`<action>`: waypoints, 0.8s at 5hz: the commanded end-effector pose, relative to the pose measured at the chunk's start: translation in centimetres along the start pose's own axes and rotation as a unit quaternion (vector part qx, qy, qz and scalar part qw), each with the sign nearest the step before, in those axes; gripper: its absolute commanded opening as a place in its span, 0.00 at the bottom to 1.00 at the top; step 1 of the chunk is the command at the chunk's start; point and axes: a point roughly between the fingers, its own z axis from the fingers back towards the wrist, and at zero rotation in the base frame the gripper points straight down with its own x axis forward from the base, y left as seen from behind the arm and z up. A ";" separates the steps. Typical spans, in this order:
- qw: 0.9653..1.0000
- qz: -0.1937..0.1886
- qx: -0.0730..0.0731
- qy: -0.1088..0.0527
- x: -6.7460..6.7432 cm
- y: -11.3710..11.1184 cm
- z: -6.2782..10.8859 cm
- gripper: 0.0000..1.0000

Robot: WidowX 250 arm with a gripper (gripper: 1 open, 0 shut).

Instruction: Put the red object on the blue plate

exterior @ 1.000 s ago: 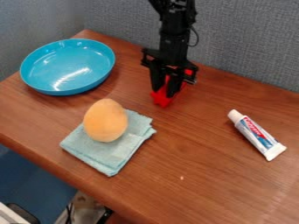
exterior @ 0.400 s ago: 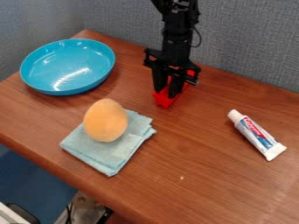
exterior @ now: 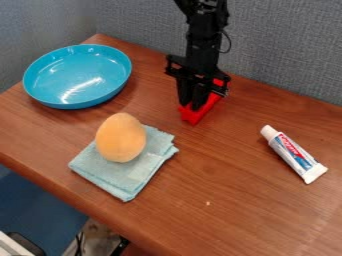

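Pointing straight down, the gripper [exterior: 198,101] has its fingers nearly together, over the red object [exterior: 195,111] near the counter's far edge. The blue plate [exterior: 78,76] lies well apart, at the far left corner.

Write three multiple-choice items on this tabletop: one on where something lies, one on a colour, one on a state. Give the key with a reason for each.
1. Where is the orange egg-shaped object?
A. in the blue plate
B. on the pale teal cloth
C. beside the toothpaste tube

2. What colour is the object under the tool?
A. red
B. green
C. yellow

3. What is the state of the blue plate?
A. holds the red object
B. upside down
C. empty

Key: 1 B, the egg sits on the folded cloth at the front. 2 A, the red object lies on the table below the tool. 3 C, only bare glossy blue shows inside it.
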 end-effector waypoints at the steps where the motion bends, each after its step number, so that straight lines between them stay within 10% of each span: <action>1: 0.999 0.003 0.004 -0.038 0.8 0.4 2.5 0.00; 2: 0.999 0.002 0.004 -0.040 0.9 0.4 2.6 0.00; 3: 0.999 0.006 0.001 -0.041 0.8 0.7 2.6 1.00; 4: 0.999 0.009 0.000 -0.043 0.9 1.1 2.6 0.00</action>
